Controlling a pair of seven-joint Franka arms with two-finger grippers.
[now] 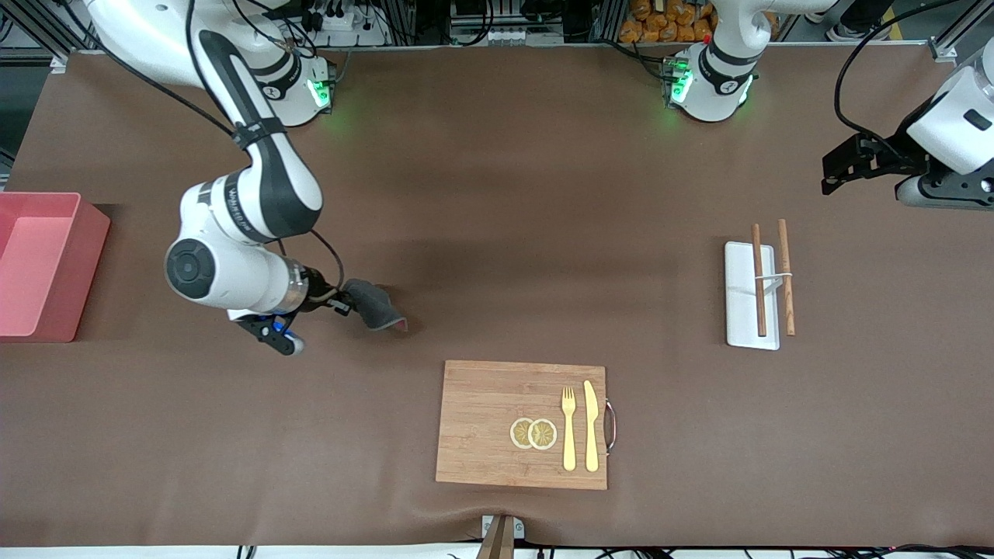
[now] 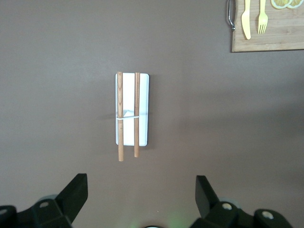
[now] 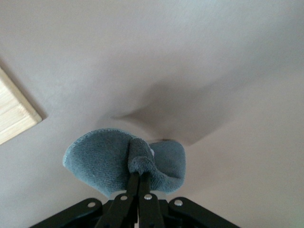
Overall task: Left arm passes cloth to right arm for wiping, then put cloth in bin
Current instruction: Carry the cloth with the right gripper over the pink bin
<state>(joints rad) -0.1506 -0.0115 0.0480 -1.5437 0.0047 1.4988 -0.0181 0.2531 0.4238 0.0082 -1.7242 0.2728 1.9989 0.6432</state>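
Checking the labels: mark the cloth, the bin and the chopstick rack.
cloth [image 1: 374, 306], front view, on its grey fold.
bin [image 1: 54, 200], front view, on its rim farthest from the camera.
chopstick rack [image 2: 143, 109], left wrist view, on bare white plate beside the chopsticks.

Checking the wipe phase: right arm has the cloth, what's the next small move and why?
Probably a short move towards the bin. The right gripper is shut on the cloth, which hangs above the tabletop, apart from the bin. The left gripper waits open above the chopstick rack.

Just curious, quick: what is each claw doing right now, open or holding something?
Left gripper: open, empty, above the chopstick rack.
Right gripper: shut on the cloth, over the table.
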